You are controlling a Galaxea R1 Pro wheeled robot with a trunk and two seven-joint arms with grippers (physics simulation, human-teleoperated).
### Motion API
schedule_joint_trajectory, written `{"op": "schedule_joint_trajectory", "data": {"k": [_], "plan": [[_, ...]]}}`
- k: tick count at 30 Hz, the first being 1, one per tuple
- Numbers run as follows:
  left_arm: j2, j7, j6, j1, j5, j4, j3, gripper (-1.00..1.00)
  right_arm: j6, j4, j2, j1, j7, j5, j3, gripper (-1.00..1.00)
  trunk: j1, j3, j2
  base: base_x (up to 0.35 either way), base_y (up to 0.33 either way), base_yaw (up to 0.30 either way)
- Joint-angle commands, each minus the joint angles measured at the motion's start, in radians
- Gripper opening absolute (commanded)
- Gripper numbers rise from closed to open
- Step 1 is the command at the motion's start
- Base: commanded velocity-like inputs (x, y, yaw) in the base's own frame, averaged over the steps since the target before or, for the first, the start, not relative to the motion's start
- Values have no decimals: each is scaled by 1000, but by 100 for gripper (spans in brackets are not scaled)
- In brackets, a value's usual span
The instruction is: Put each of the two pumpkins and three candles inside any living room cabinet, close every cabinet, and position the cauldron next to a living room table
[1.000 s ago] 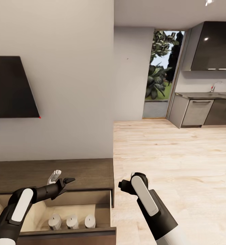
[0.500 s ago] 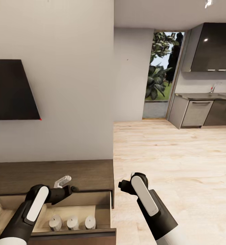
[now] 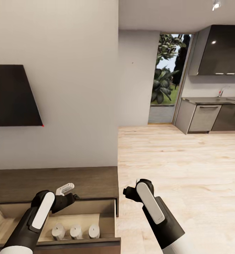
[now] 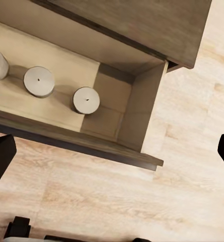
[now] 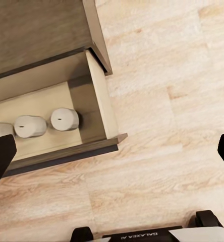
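Three candles (image 3: 75,231) stand in the cabinet (image 3: 96,180)'s pulled-out drawer (image 3: 60,243). Both the left gripper (image 3: 68,188) and right gripper (image 3: 129,192) are spread, grasping nothing. Push the drawer front squarely to avoid toppling candles.

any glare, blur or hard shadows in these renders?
Head view: sharp; a small highlight on the glossy kitchen cupboard, bright doorway. Left wrist view: crisp; soft shadows beside the candles in the open drawer. Right wrist view: no blur; even light on the wood floor.
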Motion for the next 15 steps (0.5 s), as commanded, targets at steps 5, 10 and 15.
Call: {"op": "schedule_joint_trajectory", "data": {"k": [5, 10, 15], "plan": [[-1, 0, -1, 0, 0, 0, 0, 100, 0, 0, 0, 0, 0, 0, 0, 100, -19, 16, 35, 0, 0, 0], [0, 0, -1, 0, 0, 0, 0, 100, 0, 0, 0, 0, 0, -1, 0, 100, -38, 31, 70, 0, 0, 0], [-1, 1, -1, 0, 0, 0, 0, 100, 0, 0, -1, 0, 0, -1, 0, 100, -58, 47, 105, 0, 0, 0]]}}
